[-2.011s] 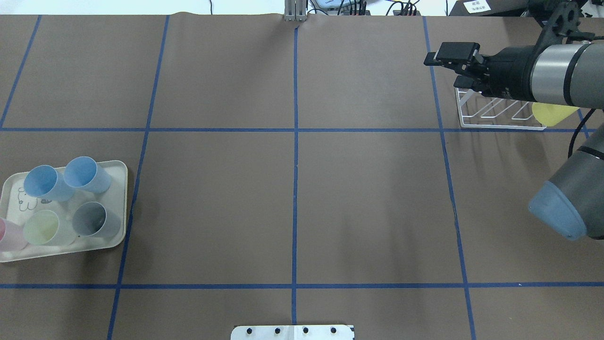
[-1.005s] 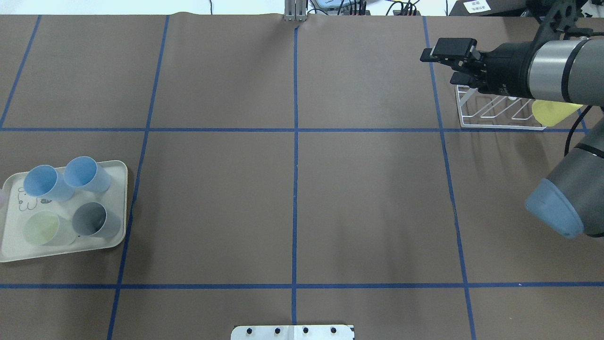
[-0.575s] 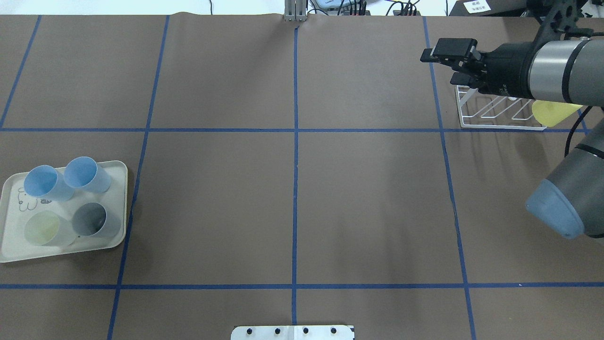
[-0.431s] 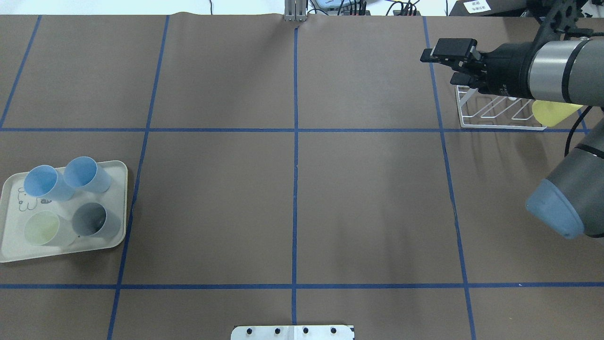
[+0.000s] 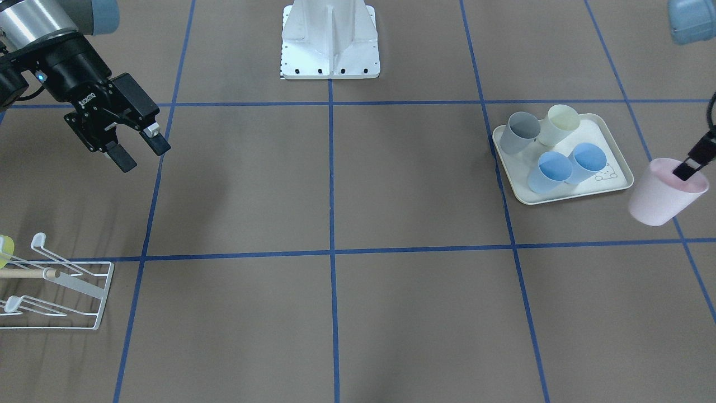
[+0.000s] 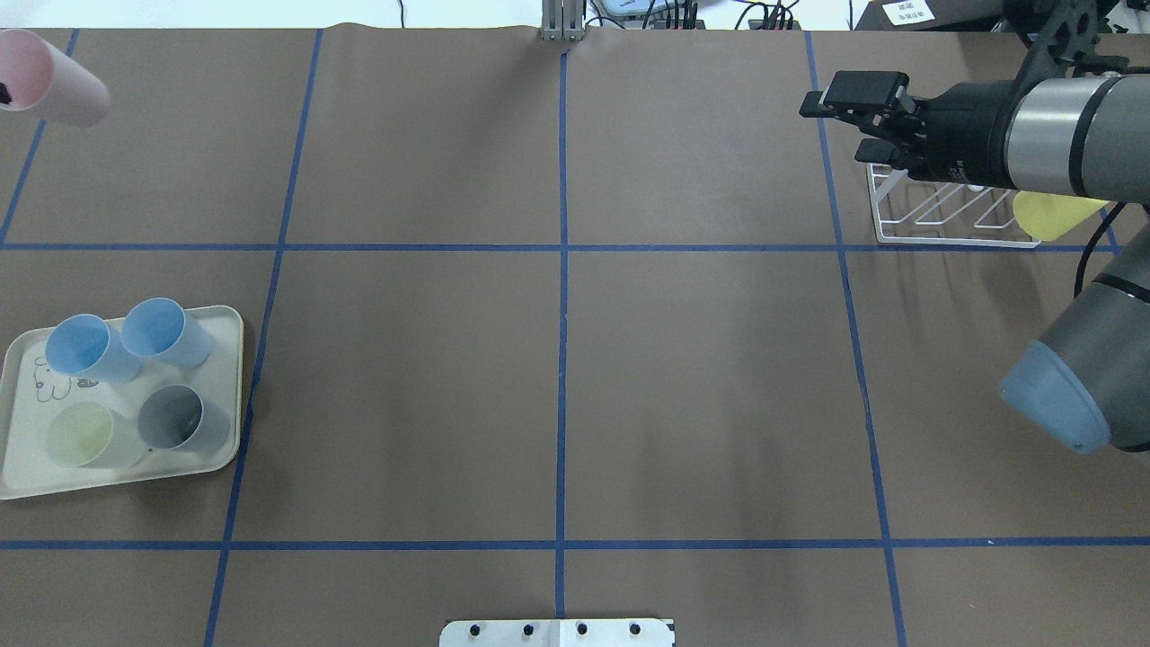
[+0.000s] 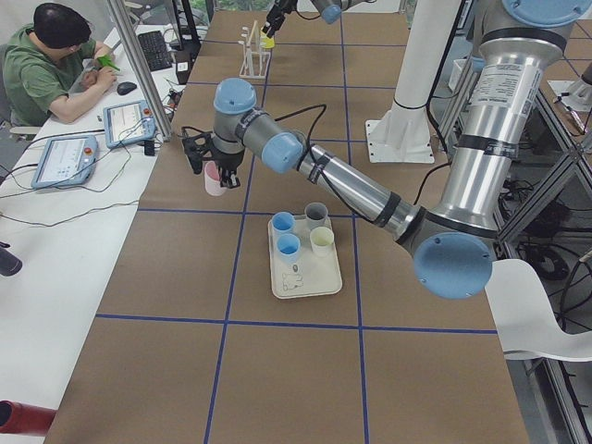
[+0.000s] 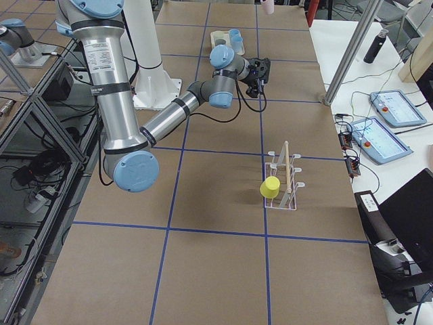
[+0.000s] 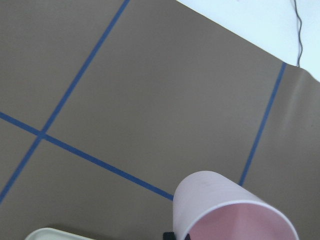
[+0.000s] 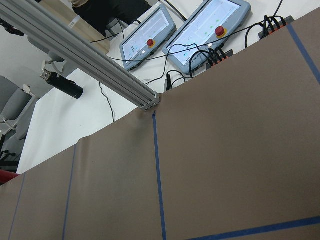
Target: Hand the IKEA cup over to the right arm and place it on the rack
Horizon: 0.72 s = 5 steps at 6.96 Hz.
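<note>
At the near left of the table (image 6: 404, 395), around 10 o'clock from the robot's base, we see a cream tray (image 6: 126, 478) carrying four upright cups: two blue cups (image 6: 85, 349) side by side on its far half, and a grey cup (image 6: 180, 418) and a pale green cup (image 6: 85, 434) on its near half. The blue pair touch each other, and the grey one stands just beside the green one. Farther out, at about 10 o'clock, the left hand (image 5: 685, 169) grasps the pink IKEA cup (image 6: 49, 79) by its wall, with one finger (image 5: 695, 155) dipping inside the rim; we cannot make out the other finger. The cup hangs tilted and clear of the table, beyond the tray and apart from it, and its mouth shows large at the bottom of the left wrist view. Over at 1 o'clock the right hand (image 6: 831, 126) hovers above the table with its jaws spread and nothing between them, pointing toward the table's middle. Just past it, near 2 o'clock, the white wire rack (image 6: 934, 211) stands on the table, and a yellow cup (image 6: 1047, 216) sits on one of its prongs at the end away from the hand. The right arm partly covers the rack from above. Beyond the table's far edge, a seated person (image 7: 46, 65) leans over a white desk.
</note>
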{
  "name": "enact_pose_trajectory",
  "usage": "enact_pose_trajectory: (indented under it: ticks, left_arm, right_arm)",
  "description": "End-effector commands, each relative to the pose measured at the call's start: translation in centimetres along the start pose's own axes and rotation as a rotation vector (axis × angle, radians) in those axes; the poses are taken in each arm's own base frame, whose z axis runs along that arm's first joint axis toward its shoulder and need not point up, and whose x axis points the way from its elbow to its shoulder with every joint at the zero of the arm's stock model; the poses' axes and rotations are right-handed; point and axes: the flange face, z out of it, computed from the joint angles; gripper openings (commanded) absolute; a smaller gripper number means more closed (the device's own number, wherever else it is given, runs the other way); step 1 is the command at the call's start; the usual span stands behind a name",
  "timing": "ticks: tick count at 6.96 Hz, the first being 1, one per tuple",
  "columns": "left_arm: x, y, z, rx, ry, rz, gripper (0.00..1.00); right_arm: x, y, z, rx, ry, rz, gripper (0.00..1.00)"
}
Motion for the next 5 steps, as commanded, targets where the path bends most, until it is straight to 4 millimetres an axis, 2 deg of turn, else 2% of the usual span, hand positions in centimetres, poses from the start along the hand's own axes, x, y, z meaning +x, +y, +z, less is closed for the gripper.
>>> enact_pose_trajectory:
  ticks: [1, 2, 3, 5]
  left_arm:
    - [8.8, 6.0, 2.1, -0.066, 0.145, -0.103, 0.00]
    - [10.6, 8.7, 3.3, -0.055, 0.235, -0.167, 0.00]
    - [12.1, 12.1, 5.2, -0.056, 0.325, -0.232, 0.00]
    - [14.1, 17.9, 8.9, -0.062, 0.572, -0.385, 0.00]
  right_arm:
    - [0.1, 1.0, 0.6, -0.022, -0.087, 0.088, 1.00]
    - [0.3, 1.3, 0.9, -0.032, -0.113, 0.125, 1.00]
    - [-0.3, 1.7, 1.3, -0.044, -0.143, 0.159, 1.00]
    - [-2.6, 2.5, 2.1, -0.078, -0.187, 0.251, 1.00]
